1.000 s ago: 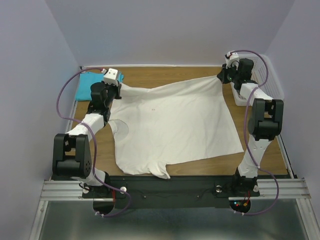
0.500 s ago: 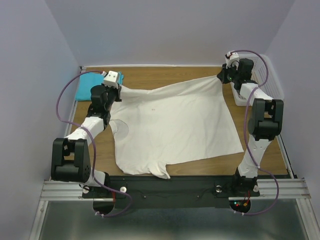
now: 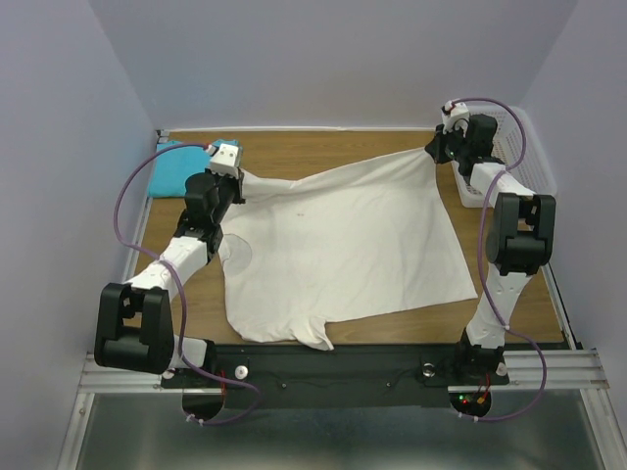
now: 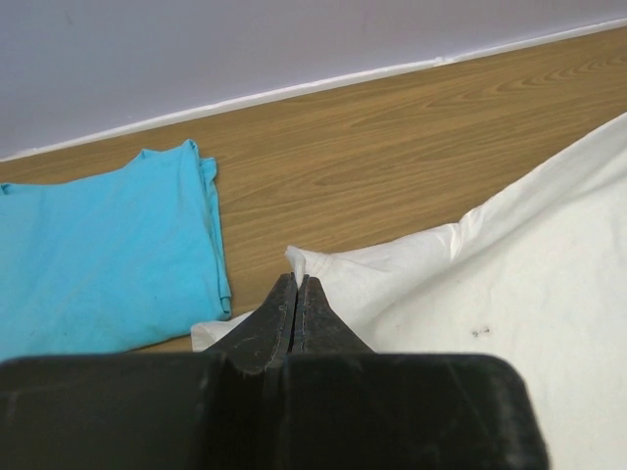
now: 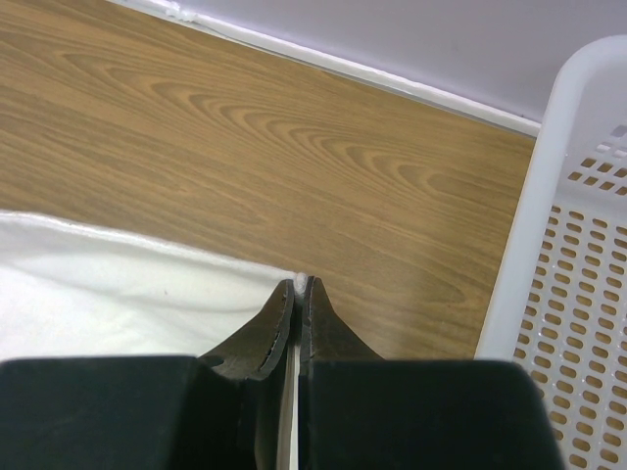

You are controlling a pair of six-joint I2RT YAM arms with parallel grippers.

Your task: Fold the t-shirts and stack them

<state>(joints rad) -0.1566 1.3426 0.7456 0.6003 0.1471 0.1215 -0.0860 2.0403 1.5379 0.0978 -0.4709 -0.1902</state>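
Observation:
The large cream-white t-shirt (image 3: 338, 235) lies spread across the middle of the table. My left gripper (image 3: 237, 171) is shut on its far left corner (image 4: 300, 260). My right gripper (image 3: 434, 152) is shut on its far right corner (image 5: 300, 285), and the far edge sags between the two. The turquoise t-shirt (image 3: 179, 167) lies folded at the far left corner of the table; it also shows in the left wrist view (image 4: 98, 255), just left of my left gripper (image 4: 297, 284). The right gripper (image 5: 299, 289) shows its jaws pinching white cloth.
A white plastic mesh basket (image 3: 509, 152) stands at the far right edge, close to my right gripper; its wall shows in the right wrist view (image 5: 578, 245). The back wall runs right behind both grippers. Bare wood (image 3: 323, 147) lies between the shirt's far edge and the wall.
My left gripper has moved to the right and a little nearer with the shirt corner, uncovering more of the turquoise shirt. The right gripper has stayed in place.

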